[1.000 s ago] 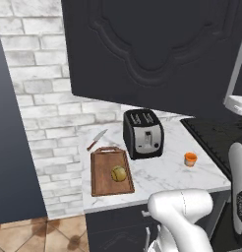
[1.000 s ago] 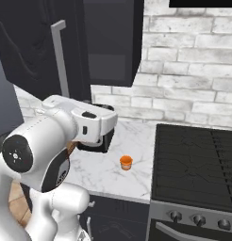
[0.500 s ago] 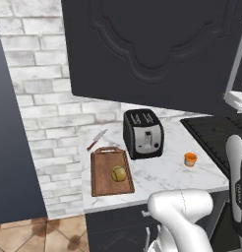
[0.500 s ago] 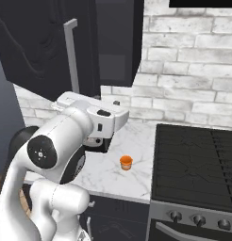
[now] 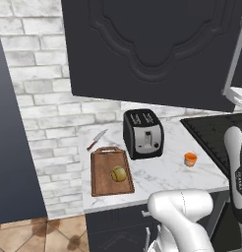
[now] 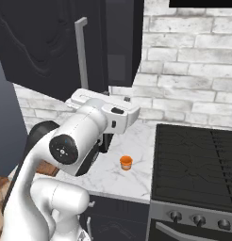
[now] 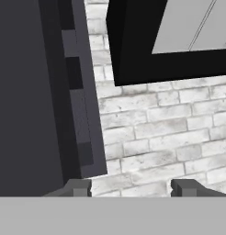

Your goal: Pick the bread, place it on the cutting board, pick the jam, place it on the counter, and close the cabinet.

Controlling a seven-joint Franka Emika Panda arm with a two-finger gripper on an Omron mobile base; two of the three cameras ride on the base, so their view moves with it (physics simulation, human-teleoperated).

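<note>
The bread [image 5: 118,173] lies on the reddish-brown cutting board [image 5: 110,172] at the left end of the counter [image 5: 162,170]. To the right of the toaster, the small orange jam [image 5: 190,159] [image 6: 126,162] stands upright on the marble. The dark cabinet door [image 5: 147,49] [image 6: 42,47] hangs open over the counter. Its grey bar handle [image 6: 81,52] is just above my raised hand [image 6: 89,100]. In the hand view my gripper [image 7: 131,188] is open with nothing between its tips. The door's edge [image 7: 73,92] rises at the left and brick wall lies ahead.
A black and silver toaster [image 5: 142,133] stands behind the board, and a knife [image 5: 97,140] lies by the wall. The black stovetop [image 6: 198,164] takes up the right side. My white arm [image 6: 78,141] covers the left part of the counter in the right base view.
My arm has moved right with the cabinet door's handle. The door has swung a little, its handle shifting right in the right base view. The bread and jam have not moved.
</note>
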